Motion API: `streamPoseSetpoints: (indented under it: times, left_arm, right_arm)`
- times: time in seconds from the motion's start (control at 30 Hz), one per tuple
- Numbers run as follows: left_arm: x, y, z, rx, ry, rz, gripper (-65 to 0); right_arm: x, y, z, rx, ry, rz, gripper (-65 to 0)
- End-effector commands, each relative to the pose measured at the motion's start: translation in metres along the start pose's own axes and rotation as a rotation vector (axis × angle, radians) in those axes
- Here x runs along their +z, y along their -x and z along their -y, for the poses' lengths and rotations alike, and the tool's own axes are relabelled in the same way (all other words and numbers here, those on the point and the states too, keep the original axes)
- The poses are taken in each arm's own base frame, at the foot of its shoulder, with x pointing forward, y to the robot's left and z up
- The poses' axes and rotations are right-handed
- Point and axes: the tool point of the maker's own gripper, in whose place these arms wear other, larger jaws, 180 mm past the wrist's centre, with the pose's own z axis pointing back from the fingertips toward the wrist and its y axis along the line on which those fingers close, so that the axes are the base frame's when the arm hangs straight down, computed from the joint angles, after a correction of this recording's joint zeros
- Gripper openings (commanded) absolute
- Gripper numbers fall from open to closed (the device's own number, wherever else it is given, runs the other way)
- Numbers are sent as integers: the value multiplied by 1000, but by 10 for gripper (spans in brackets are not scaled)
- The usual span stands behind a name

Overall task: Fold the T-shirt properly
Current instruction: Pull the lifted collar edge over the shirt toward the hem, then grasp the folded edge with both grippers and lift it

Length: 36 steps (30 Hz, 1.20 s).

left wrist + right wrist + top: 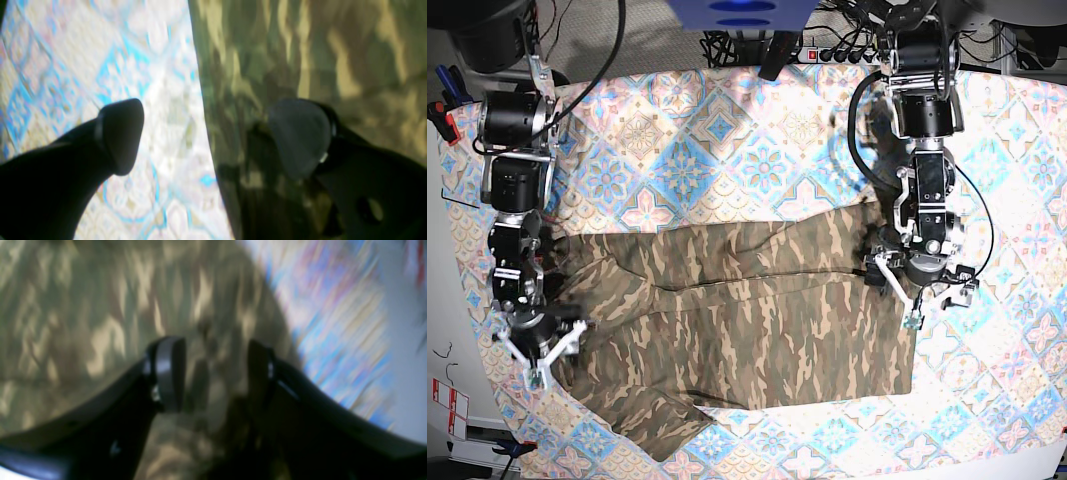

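Now the T-shirt (737, 320) lies flat across the lower middle of the tabletop (727, 130), long axis left to right, with the released left hand (924, 285) at its right edge and the parted, empty right hand (539, 350) at its left

- One camouflage T-shirt (737, 320), mid-frame.
- One tile-patterned tablecloth (727, 140) covering the table.
- Two tools: left tool (924, 290) at right, right tool (539, 352) at lower left.
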Motion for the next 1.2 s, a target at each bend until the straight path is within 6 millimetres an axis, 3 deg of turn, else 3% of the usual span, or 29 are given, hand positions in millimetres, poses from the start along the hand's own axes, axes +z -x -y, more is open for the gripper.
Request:
streamPoseSetpoints:
  times: [0.0,0.1,0.17,0.33,0.43,0.6,0.87,0.97,1.17]
  left_arm:
    - [3,-21,-13,12,-30,72,-24]
    - [8,-18,-21,79,-51,118,-24]
    - [21,-19,-30,103,-73,158,-24]
    - [62,-8,-8,39,22,205,-24]
    - [72,13,5,40,76,174,-24]
    - [67,54,18,80,175,45,-24]
    - [70,79,-4,192,190,0,-24]
    - [61,94,-3,250,240,-26,-24]
    - [33,100,10,412,353,-39,-24]
  right_arm:
    - [6,-42,15,18,29,110,-360]
    - [19,-41,15,56,36,134,-358]
    - [23,-33,12,68,33,110,-358]
    - [31,7,16,52,48,-15,-357]
    - [42,23,27,18,78,-27,-357]
    - [58,44,24,43,81,-45,-357]
    - [78,68,21,61,85,-68,-357]
    - [83,69,22,65,90,-64,-357]
    - [86,67,20,76,88,-56,-357]
